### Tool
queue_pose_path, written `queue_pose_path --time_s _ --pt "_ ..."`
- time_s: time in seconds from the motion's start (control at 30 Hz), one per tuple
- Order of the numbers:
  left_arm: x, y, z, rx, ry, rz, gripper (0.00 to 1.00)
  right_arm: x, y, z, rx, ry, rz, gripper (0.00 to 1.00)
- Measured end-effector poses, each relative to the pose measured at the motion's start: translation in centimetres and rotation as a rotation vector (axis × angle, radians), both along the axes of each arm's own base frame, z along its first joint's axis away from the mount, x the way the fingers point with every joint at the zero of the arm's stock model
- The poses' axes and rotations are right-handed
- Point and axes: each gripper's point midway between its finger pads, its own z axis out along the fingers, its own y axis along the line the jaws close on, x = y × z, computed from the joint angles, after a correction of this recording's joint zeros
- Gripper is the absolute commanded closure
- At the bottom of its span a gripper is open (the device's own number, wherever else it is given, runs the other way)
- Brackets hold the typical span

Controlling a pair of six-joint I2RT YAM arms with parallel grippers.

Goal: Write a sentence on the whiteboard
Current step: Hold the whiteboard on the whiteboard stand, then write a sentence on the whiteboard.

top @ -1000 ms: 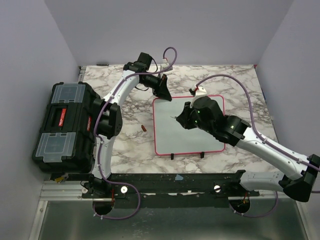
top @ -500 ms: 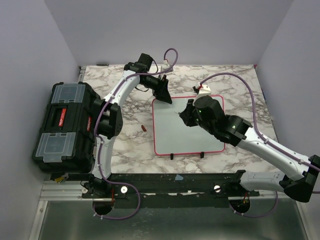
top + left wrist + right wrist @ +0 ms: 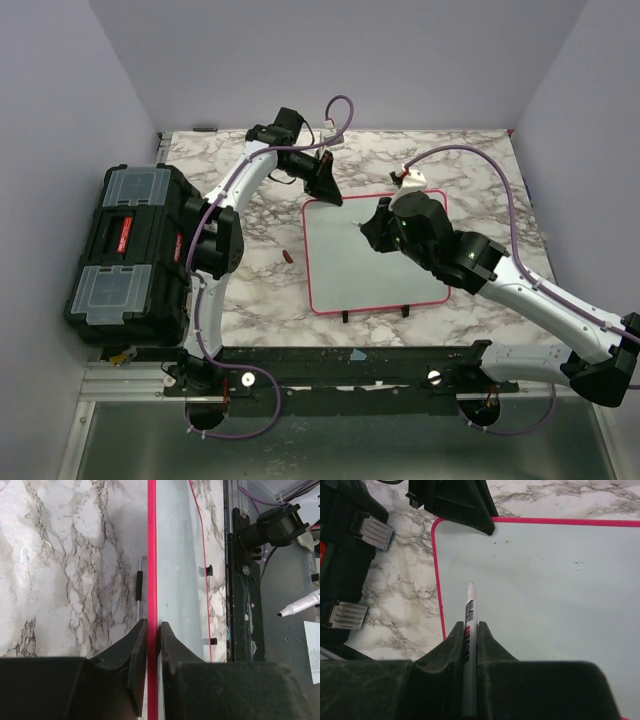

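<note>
The whiteboard stands tilted on the marble table, its far edge raised, white with a pink-red frame and two black feet at its near edge. No sentence shows on it, only a few tiny specks. My left gripper is shut on the frame at the board's far left corner. My right gripper is shut on a grey-white marker. The marker's tip points over the board's far left part. I cannot tell whether the tip touches the board. The marker also shows in the left wrist view.
A black toolbox with clear lid compartments stands at the table's left and shows in the right wrist view. A small red thing lies on the marble left of the board. A black rail runs along the near edge.
My right gripper has moved with the marker a little toward the far side of the board. My left gripper stays on the frame corner.
</note>
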Motion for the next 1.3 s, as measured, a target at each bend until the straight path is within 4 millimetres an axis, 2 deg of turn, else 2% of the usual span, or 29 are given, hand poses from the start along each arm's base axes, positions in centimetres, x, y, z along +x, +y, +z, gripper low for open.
queue_pose_path --time_s 0.17,0.33,0.53,0.93,1.3 --pt "-0.6 0.1 0.6 -0.024 -0.005 -0.013 0.99 -0.1 0.3 -0.3 -0.014 -0.005 -0.022 0.99" --pt "-0.9 0.1 1.0 -0.039 -0.009 -0.023 1.00 -1.0 3.4 -1.2 -0.076 -0.015 0.008 0.99" --pt "-0.9 0.1 1.0 -0.040 -0.010 -0.024 1.00 -1.2 5.4 -2.4 -0.140 -0.032 0.001 0.99" --pt "-0.8 0.1 0.9 -0.044 -0.007 -0.021 1.00 1.1 7.2 -4.0 -0.240 -0.089 -0.068 0.99" --pt "-0.8 0.2 0.8 -0.048 -0.010 -0.020 1.00 2.9 8.9 -3.5 -0.271 -0.142 -0.091 0.99"
